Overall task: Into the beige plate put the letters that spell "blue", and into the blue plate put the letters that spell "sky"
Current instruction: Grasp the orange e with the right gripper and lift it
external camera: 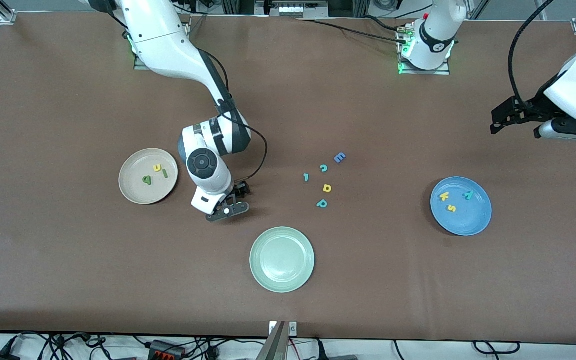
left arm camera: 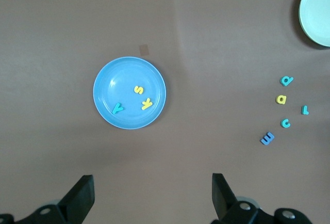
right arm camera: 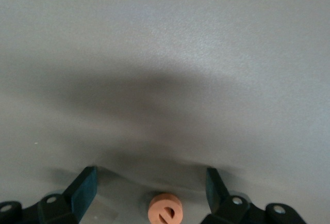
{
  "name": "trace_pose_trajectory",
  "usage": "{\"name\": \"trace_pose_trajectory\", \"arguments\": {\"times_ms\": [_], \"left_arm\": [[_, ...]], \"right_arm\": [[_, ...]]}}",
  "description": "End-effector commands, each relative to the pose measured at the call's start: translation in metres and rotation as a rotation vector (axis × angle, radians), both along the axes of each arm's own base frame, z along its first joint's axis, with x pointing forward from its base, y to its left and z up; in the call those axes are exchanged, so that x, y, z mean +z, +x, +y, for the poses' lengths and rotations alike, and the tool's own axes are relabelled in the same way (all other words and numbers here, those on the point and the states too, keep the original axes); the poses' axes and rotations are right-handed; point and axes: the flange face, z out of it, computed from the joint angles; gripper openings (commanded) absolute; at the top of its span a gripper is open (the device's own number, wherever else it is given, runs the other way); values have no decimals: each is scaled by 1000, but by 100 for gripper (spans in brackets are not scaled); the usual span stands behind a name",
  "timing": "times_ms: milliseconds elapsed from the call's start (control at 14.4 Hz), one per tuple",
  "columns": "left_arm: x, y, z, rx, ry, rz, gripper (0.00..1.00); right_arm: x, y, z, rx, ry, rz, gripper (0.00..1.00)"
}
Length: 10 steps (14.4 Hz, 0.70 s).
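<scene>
A wide brown table point(external camera: 68, 260) fills almost the whole front view, its surface matte and evenly lit from above, with soft shadows. Along the edge nearest the front camera a pale floor point(external camera: 418, 350) shows, strewn with black cables point(external camera: 68, 344) and a power strip point(external camera: 168, 348). At the table's corners by the arm bases stand silver metal frame posts point(external camera: 3, 11).

Orange e point(right arm camera: 164, 211) cut by frame edge
</scene>
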Motion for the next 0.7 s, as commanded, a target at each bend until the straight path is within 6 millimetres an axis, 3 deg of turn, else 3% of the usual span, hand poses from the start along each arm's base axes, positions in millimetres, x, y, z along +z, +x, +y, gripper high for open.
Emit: {"name": "trace_pose_trajectory", "arguments": {"times_ms": [0, 278, 487, 626], "left_arm": [[10, -1, 0, -17, 12, 0, 100], [10, 3, 0, -18, 6, -9, 100], [18, 9, -12, -38, 5, -26, 100], [19, 8, -16, -46, 4, -23, 100]], "right_arm": [[0, -4, 6, 12, 0, 33, 88], [0, -12, 3, -23, -27, 114, 84], [0, -15, 3, -28, -34, 132, 83], [0, -15, 2, -45, -35, 132, 75]]}}
